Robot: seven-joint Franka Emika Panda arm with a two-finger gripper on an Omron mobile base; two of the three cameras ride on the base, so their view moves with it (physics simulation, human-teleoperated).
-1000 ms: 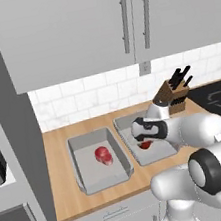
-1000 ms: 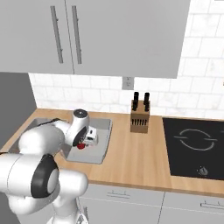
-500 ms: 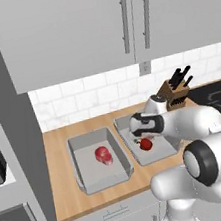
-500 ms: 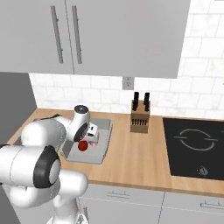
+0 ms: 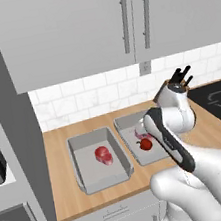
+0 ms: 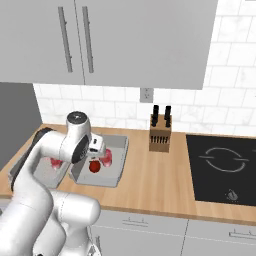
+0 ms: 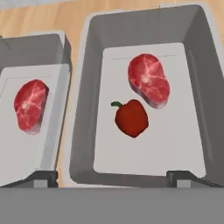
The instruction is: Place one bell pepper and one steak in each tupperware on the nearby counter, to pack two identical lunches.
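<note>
Dropped since a second ago: red bell pepper (image 7: 131,118), now beside steak (image 7: 148,81) in right tupperware (image 7: 83,87). Gripper (image 7: 111,176) wide open, empty, directly above. Left tupperware (image 7: 57,131) with lone steak (image 7: 30,105), short one pepper.

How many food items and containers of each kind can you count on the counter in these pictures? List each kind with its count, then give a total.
Steaks: 2, one in the tupperware under the gripper, one in the other tupperware.
Bell peppers: 1, beside the first steak.
Tupperware: 2, and.
Total: 5.
</note>
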